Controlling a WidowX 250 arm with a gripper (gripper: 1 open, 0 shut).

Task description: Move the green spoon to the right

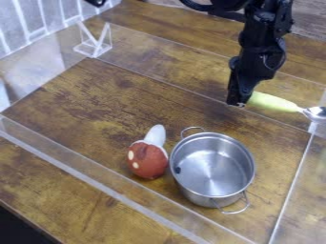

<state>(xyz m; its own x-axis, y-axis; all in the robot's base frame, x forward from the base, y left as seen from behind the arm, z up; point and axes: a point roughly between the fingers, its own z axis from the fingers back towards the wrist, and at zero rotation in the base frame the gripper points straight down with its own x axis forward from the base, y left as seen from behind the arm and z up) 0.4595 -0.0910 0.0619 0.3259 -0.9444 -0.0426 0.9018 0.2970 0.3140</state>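
Though unlabelled, green spoon (276,101) sits in the closed tool (238,99).

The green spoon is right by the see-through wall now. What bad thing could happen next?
The green spoon has its silver bowl almost at the clear wall on the right. If the shut gripper on its handle end goes further right, the spoon might jam against that wall, tip, or slip free.
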